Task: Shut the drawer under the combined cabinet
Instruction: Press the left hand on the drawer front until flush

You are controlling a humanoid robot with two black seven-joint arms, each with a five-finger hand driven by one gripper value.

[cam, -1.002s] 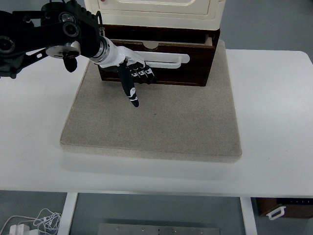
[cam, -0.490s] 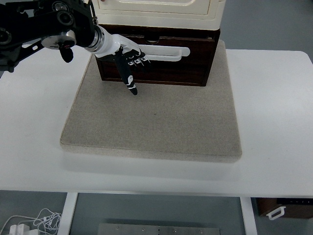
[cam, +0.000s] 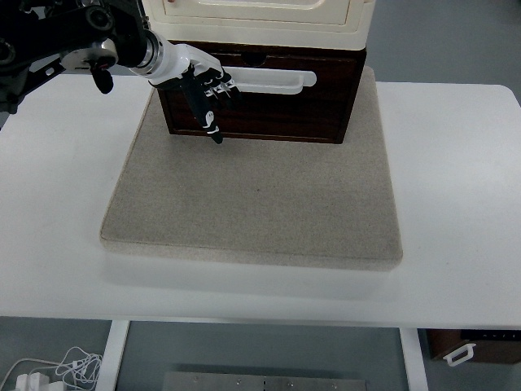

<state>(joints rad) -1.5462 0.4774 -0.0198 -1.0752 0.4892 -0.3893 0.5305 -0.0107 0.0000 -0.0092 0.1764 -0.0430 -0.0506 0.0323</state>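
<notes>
— drawer (cam: 269,102) is sitting at the top centre of the frame, under the cream cabinet (cam: 260,20), its dark front looking almost flush with the frame. is the push finishing?
— nearly, i think. the left hand (cam: 203,90) is pressing against the drawer's left end beside the white handle (cam: 273,79), holding nothing, three fingers curled, one pointing down.
— any advice?
— pushing off-centre is risking a skewed slide, so sliding toward the middle and pressing straight back seems wiser, keeping the mat (cam: 252,191) from shifting.
</notes>
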